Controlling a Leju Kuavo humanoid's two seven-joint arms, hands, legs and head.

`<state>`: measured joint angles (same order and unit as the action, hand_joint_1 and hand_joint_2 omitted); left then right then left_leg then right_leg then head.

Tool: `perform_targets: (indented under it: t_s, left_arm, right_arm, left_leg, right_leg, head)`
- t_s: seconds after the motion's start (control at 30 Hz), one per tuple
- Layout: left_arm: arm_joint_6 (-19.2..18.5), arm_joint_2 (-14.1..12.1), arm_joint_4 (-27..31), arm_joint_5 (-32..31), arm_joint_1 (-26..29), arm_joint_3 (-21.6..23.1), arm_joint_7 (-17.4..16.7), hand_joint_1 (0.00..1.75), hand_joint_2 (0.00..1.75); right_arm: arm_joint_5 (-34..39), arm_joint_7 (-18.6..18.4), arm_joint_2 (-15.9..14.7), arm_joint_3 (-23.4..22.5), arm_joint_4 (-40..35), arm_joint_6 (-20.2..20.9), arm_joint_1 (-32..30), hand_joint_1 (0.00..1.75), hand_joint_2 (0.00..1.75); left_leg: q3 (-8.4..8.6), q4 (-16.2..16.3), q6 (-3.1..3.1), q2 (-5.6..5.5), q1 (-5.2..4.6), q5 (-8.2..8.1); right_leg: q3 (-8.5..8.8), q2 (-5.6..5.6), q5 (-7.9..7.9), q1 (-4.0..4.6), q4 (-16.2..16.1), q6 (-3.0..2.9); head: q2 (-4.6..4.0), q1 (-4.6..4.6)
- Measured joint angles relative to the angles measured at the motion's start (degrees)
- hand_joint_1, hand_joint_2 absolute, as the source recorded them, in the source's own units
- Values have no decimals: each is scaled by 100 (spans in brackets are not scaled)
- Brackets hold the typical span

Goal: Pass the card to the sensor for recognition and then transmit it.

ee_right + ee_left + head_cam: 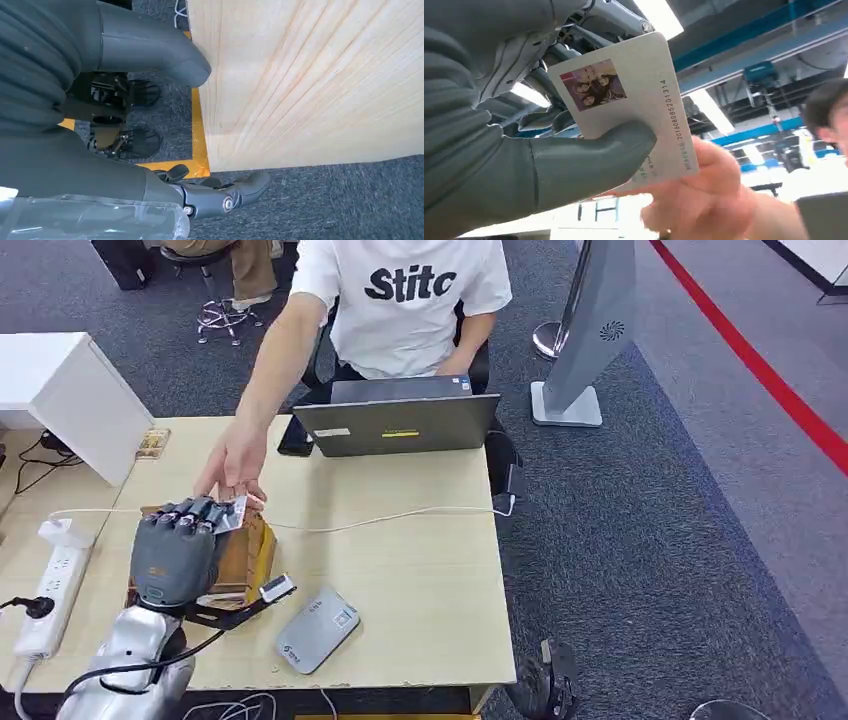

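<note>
Holding a white photo card (634,105), the robot's left hand (175,550) is raised above a brown box (245,555) near the left end of a pale wooden table (420,560). From the left wrist camera, the thick grey thumb presses the card's printed face against the darker fingers behind it — a firm pinch. A person's hand (232,468) reaches across from the far side of the table and meets the card's free edge; the close view shows that hand blurred just beneath the card, and contact cannot be confirmed.

To the right of the brown box, near the table's front edge, lies a flat grey card reader (317,629) (presumably the sensor named in the task). Further right and towards the back stands an open laptop (400,420), with the person in a white T-shirt seated behind it.

The right hand (150,125) hangs below the table's edge, holding nothing, its fingers loosely apart.

This looks like the hand-over step. The main risk is timing — if the thumb lifts before the person has a real hold, the card could slip and fall onto the box or table. Holding on too long while the person pulls could bend it.
</note>
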<state>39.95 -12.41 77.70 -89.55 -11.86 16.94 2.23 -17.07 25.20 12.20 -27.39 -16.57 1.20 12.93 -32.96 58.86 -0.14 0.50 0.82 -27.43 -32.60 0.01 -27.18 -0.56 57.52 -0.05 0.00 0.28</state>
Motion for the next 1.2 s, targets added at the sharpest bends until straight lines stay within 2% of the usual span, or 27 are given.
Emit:
perform_targets:
  t_s: [0.13,0.17,0.2,0.23,0.63,0.8,0.87,0.97,1.03,1.2]
  left_arm:
    - [2,48,83,-4,52,-181,74,175,175]
    - [2,68,96,-11,65,-233,111,166,175]
    - [2,81,111,-15,76,-270,153,12,175]
    - [2,92,124,-20,86,-312,179,0,175]
    - [2,306,166,7,238,-419,459,0,175]
    - [2,356,166,26,270,-419,472,0,175]
    - [-2,369,159,232,274,-419,667,0,175]
    - [-218,361,-63,967,272,-367,1276,0,175]
    - [-434,352,-203,1269,297,-262,1477,0,175]
    - [-883,308,-391,1519,355,92,1488,0,175]
  right_arm:
    - [4,0,0,0,0,0,0,0,175]
    - [9,0,0,0,0,0,0,0,175]
    - [9,0,0,0,0,0,0,0,175]
    - [11,0,0,0,0,0,0,0,175]
    - [37,7,0,2,0,0,-1,0,175]
    - [57,7,0,2,0,0,-2,0,175]
    - [70,11,0,2,0,0,-2,0,175]
    - [92,61,0,2,0,11,-6,0,175]
    - [133,81,0,2,0,31,-14,0,175]
    - [192,164,-4,0,0,44,-32,0,175]
  left_leg:
    - [-1,0,0,0,0,0]
    - [-1,0,0,0,-1,0]
    - [-1,0,0,0,-1,0]
    - [-1,0,0,0,-1,0]
    - [-1,0,0,0,-1,0]
    - [-1,0,0,0,-1,0]
    - [-1,0,0,0,-1,0]
    - [0,0,0,0,-2,0]
    - [0,0,0,-1,-2,0]
    - [-1,0,1,1,-2,-1]
  right_leg:
    - [0,0,0,0,0,0]
    - [0,0,0,0,0,0]
    - [0,0,0,0,0,0]
    - [0,0,0,0,0,0]
    - [0,0,0,-1,0,0]
    - [0,0,0,-1,0,0]
    - [0,-1,0,-1,0,0]
    - [0,0,0,-2,0,0]
    - [-1,-1,0,-2,0,0]
    - [-1,1,0,-2,-1,0]
  head:
    - [0,0]
    - [0,0]
    - [0,-2]
    - [0,0]
    - [0,0]
    - [0,-2]
    - [0,0]
    - [0,-2]
    - [0,-2]
    - [0,-2]
